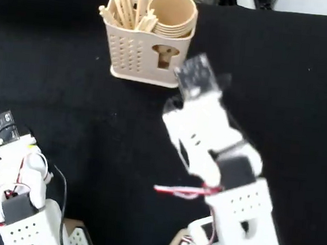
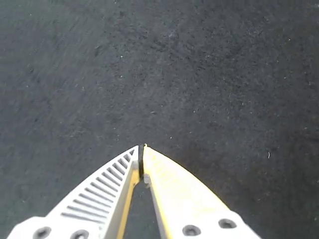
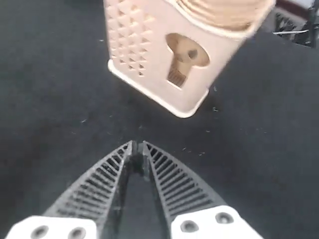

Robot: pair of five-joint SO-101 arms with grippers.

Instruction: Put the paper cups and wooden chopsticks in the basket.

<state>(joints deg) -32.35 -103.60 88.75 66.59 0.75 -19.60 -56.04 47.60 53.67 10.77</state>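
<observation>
Chopsticks (image 1: 125, 6) and paper cups (image 1: 174, 13) are kept upright by the basket (image 1: 129, 55) just ahead of the right tool (image 3: 138, 144), closed empty like the left tool (image 2: 141, 148).

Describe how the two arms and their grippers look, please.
The left arm and right arm are white with black motors and red wires. The left gripper has one white ribbed finger and one smooth yellow one; the right gripper has two ribbed fingers.
</observation>
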